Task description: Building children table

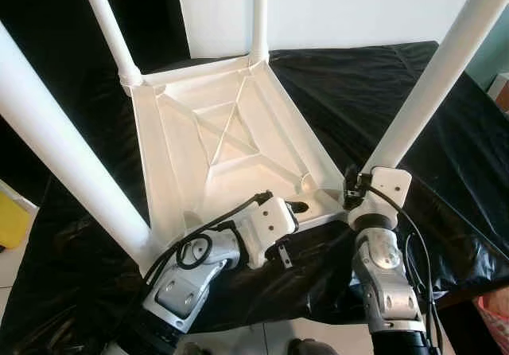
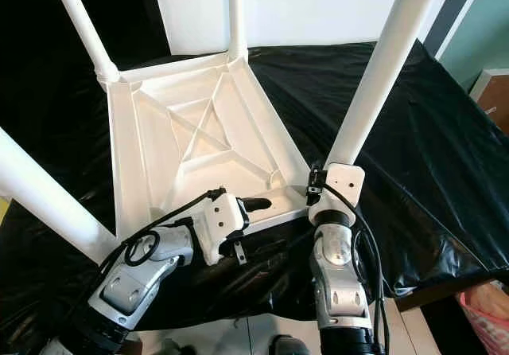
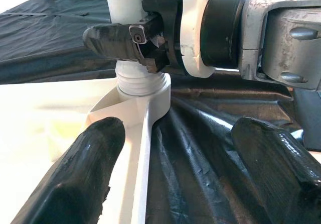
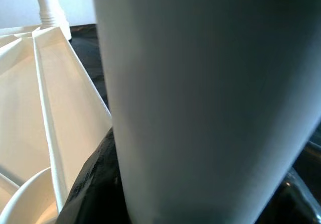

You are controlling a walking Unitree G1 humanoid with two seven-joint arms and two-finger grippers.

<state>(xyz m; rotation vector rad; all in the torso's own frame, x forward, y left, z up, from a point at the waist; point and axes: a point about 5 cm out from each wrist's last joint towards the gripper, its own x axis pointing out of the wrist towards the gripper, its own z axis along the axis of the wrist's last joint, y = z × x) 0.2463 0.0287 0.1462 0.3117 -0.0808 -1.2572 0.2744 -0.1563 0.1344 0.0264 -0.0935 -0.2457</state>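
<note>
Two tools near a white table leg

The left tool [image 3: 175, 174] has its two black fingers [image 3: 75, 179] spread wide apart, one over the white table top [image 3: 45, 118], one over the black sheet [image 3: 200, 148]. Past them, the right tool [image 3: 130, 43] has its fingers closed around the white leg [image 3: 128, 3] just above its ringed bottom in the corner.

Near right table leg [image 1: 429, 84]: upper end cut off by the top edge in both eye views; its base is hidden behind the right gripper [image 1: 359, 181] housing. In the right wrist view the leg is a blurred white mass (too close to focus), with the fingers [image 4: 93, 184] mostly hidden behind it. Near left leg [image 1: 56, 148]: runs out past the left edge. Both far legs [image 1: 107, 21] are cropped at the top. Left gripper [image 2: 258, 204]: finger gap too small to judge in the eye views.
</note>
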